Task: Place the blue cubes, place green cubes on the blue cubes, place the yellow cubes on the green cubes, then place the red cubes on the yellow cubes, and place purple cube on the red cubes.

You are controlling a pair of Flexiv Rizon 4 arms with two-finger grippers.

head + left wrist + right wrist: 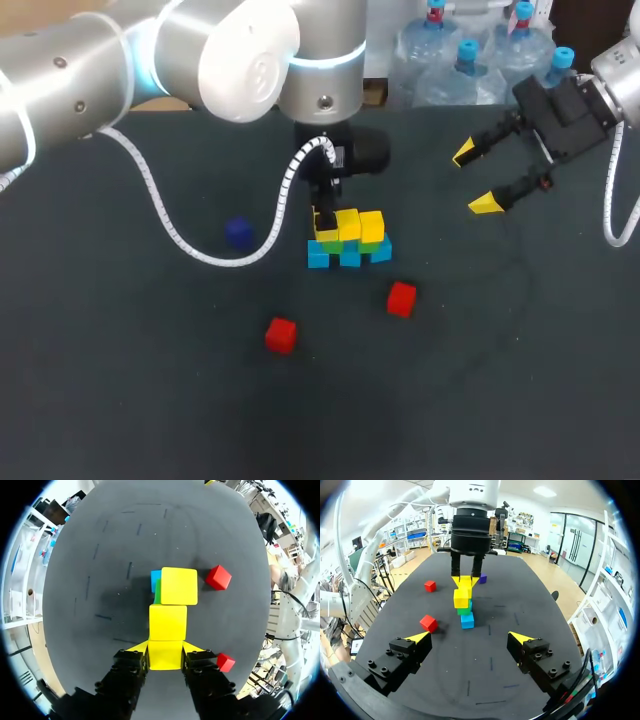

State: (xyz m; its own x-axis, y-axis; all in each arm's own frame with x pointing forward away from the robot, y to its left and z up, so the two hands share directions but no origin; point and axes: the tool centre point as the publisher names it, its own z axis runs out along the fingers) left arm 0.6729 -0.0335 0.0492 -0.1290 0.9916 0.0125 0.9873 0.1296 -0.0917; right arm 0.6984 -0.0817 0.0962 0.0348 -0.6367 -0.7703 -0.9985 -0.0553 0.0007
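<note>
Yellow cubes (358,226), green cubes (464,611), blue cubes (320,257), red cubes (401,298) and a purple cube (238,232) dot a dark-grey table (500,390).

Obstacles: cube stack (350,252) occupying mid-bench, left end effector (165,650) gripping a yellow cube (165,659) atop it; red cube (401,298) and second red cube (281,334) lying between stack and near edge; purple cube (238,232) sitting left of stack. Near corners lying open.

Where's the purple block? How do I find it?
Find the little stack of cubes in the middle of the table, where the left end effector grips a yellow cube. The purple cube sits alone on the left arm's side of the stack, in the curve of the white coiled cable. It is the only dark one; the other loose ones are red cubes.
</note>
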